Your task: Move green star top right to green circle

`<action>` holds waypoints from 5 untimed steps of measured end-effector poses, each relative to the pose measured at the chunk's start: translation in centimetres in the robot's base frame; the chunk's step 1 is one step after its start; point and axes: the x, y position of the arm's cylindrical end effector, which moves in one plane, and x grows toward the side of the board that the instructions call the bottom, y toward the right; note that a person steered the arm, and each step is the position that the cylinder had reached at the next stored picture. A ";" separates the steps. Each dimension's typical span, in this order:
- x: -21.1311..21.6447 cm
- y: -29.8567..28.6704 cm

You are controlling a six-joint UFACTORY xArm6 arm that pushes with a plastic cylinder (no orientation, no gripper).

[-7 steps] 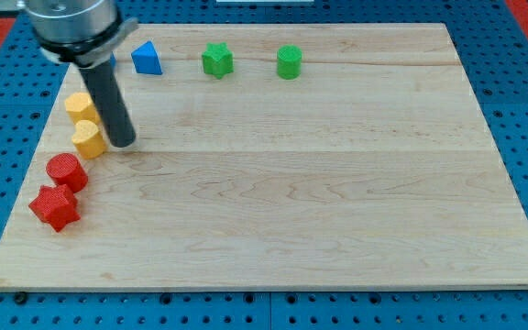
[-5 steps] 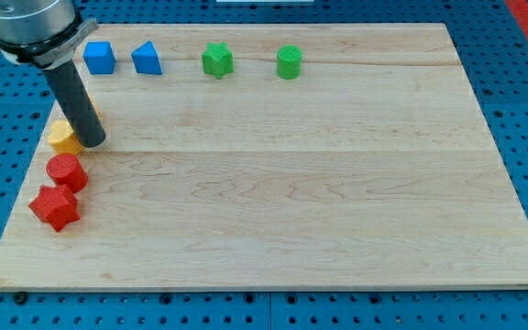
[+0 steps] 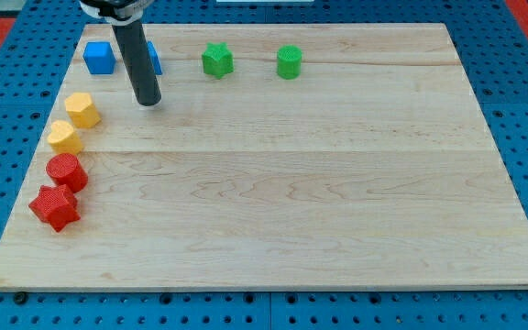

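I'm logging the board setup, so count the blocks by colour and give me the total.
Blue: 2, a blue cube and a blue block mostly hidden behind the rod
Green: 2, green star, green circle
Yellow: 2, and
Red: 2, red cylinder, red star
Total: 8

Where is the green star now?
The green star sits near the board's top edge, left of the green circle and right of my tip.

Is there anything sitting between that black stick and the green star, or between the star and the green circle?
Nothing visible. My tip rests on bare wood to the view's left of the green star, slightly lower. The blue blocks lie further left. Between the star and the green circle is only bare wood.
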 end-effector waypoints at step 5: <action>-4.7 4.2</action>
